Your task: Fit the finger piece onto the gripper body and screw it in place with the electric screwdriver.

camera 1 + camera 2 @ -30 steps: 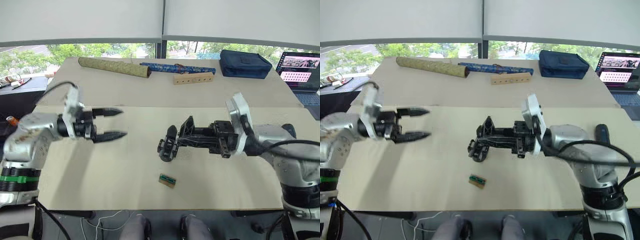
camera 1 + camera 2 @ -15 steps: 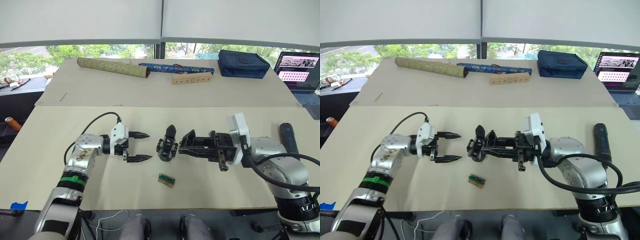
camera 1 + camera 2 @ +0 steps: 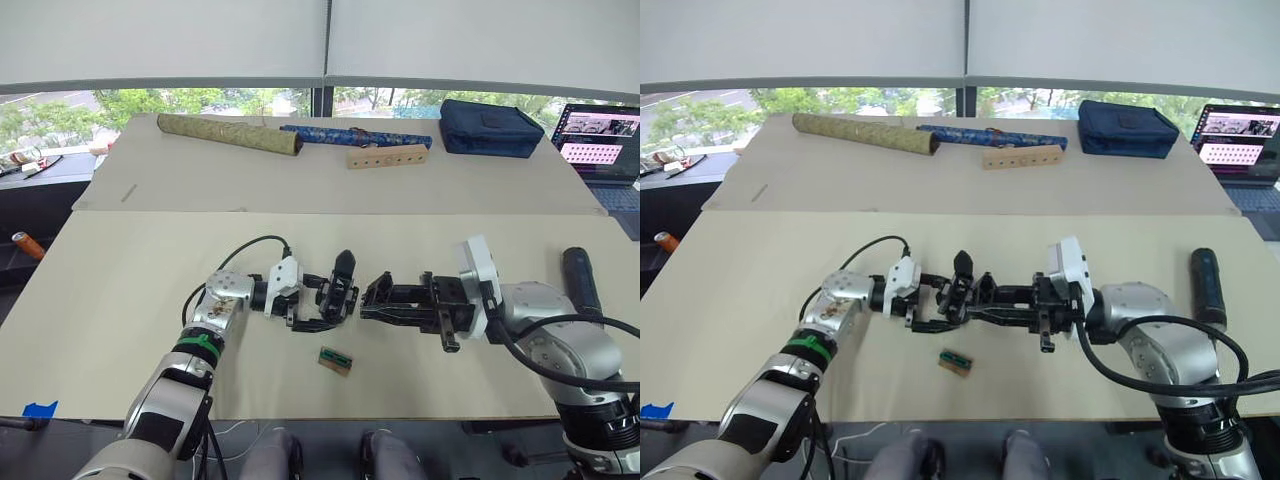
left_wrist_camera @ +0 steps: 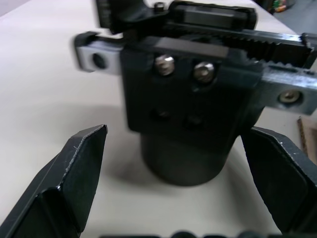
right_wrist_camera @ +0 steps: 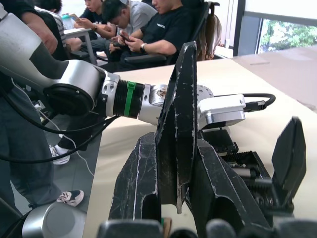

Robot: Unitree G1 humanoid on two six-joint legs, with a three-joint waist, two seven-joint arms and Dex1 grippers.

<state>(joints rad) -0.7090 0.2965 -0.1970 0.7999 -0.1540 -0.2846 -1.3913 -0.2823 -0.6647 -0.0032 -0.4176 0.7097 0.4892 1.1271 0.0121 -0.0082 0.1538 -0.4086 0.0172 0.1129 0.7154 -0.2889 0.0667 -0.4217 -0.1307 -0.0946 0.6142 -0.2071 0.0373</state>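
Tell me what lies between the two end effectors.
The gripper body stands between the left end effector and the right end effector, seen in both eye views.

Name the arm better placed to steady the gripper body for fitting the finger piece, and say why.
Left. The left gripper is open with its fingers on either side of the gripper body, so it probably needs only to close. The right gripper is shut on the finger piece beside the body.

Black gripper body [image 3: 338,292] upright mid-table; black electric screwdriver [image 3: 581,281] lying far right.
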